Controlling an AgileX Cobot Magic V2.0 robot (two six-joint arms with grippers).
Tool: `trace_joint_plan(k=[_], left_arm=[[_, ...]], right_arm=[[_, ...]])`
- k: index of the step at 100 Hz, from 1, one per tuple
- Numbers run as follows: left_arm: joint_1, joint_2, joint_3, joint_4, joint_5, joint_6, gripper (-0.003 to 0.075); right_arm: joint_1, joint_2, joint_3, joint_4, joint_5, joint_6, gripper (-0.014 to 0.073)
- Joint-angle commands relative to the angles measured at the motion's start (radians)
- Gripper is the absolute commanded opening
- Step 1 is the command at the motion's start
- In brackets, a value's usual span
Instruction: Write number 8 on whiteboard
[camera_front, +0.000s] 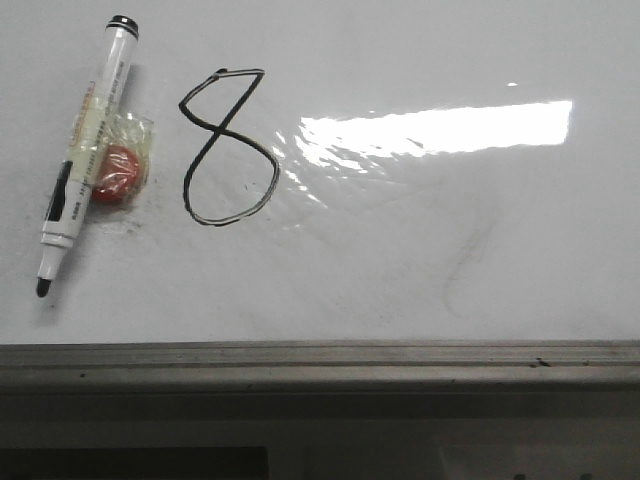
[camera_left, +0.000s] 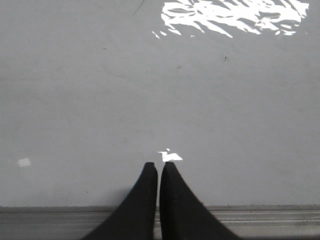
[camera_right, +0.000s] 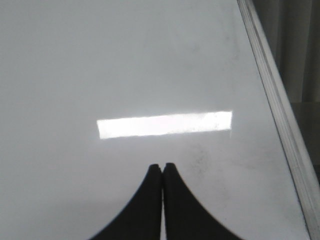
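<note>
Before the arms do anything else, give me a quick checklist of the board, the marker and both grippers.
1. Number 8 drawn on whiteboard, both loops closed: ok.
2. Marker lying on the board beside the 8, not held: ok.
3. Marker tip uncapped: not ok.
4. Red clip-like object touching the marker; what it is: cannot tell.
5. Left gripper shut, empty: ok.
6. Right gripper shut, empty: ok.

The whiteboard (camera_front: 400, 270) carries a marker (camera_front: 85, 150), a red lump (camera_front: 117, 176) and the number 8 (camera_front: 228, 148).
</note>
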Motion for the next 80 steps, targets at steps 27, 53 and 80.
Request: trace_joint_plan(k=[27,53,80], left_arm=[[0.001,-0.031,0.032,-0.002,-0.042,-0.006,-0.0020],[0.001,-0.031,0.032,-0.002,-0.042,-0.006,-0.0020],[0.001,-0.031,0.032,-0.002,-0.042,-0.006,-0.0020]], right_arm=[[-0.014,-0.095,0.012,-0.033,0.291,0.023,-0.0063],[-0.014,-0.095,0.012,-0.036,0.487,0.019,-0.0063],[-0.014,-0.095,0.012,-0.036,0.494,0.019,-0.0063]])
